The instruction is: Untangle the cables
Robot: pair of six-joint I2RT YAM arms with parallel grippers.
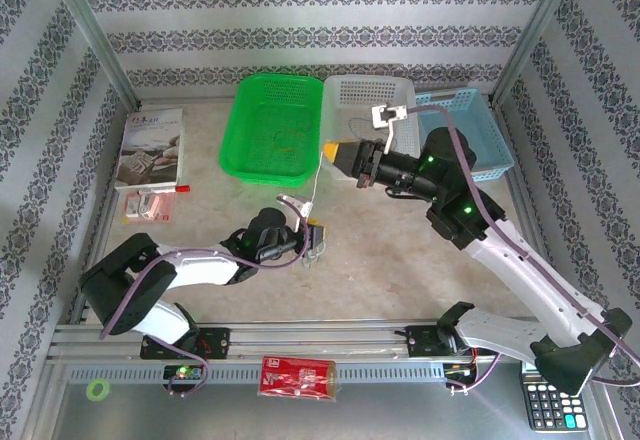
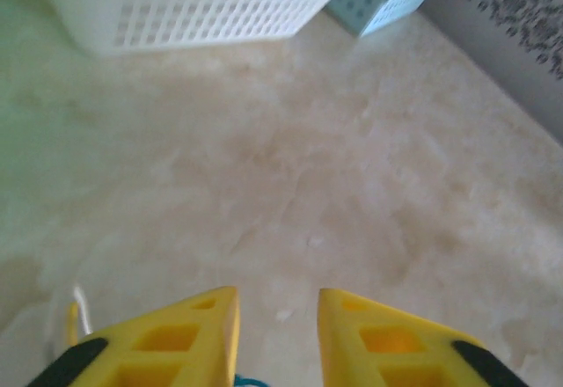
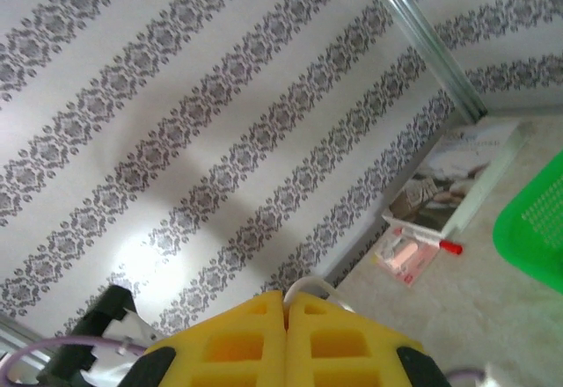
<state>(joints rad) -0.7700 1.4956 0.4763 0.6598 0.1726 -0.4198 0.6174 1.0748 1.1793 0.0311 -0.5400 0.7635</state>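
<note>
Stretched almost straight between the 2 grippers: 1 thin pale grey-white cable (image 1: 317, 185), long axis from the small tangle of yellow and dark blue cables (image 1: 318, 230) up and away to the right gripper (image 1: 338, 156). Pinched there in fully closed yellow jaws, a white loop (image 3: 308, 283) showing just behind the tips. At the tangle, low over the beige table (image 1: 400, 270), the left gripper (image 1: 312, 238), the nearer of the 2. Yellow fingertips (image 2: 215, 303) a little apart, a bit of blue cord at their root; real grip impossible to tell. Probably next: pulling apart along that line. Just beside the right gripper: green plastic mesh basket (image 1: 270, 125) and white mesh basket (image 1: 370, 95). Could catch the raised cable.
</note>
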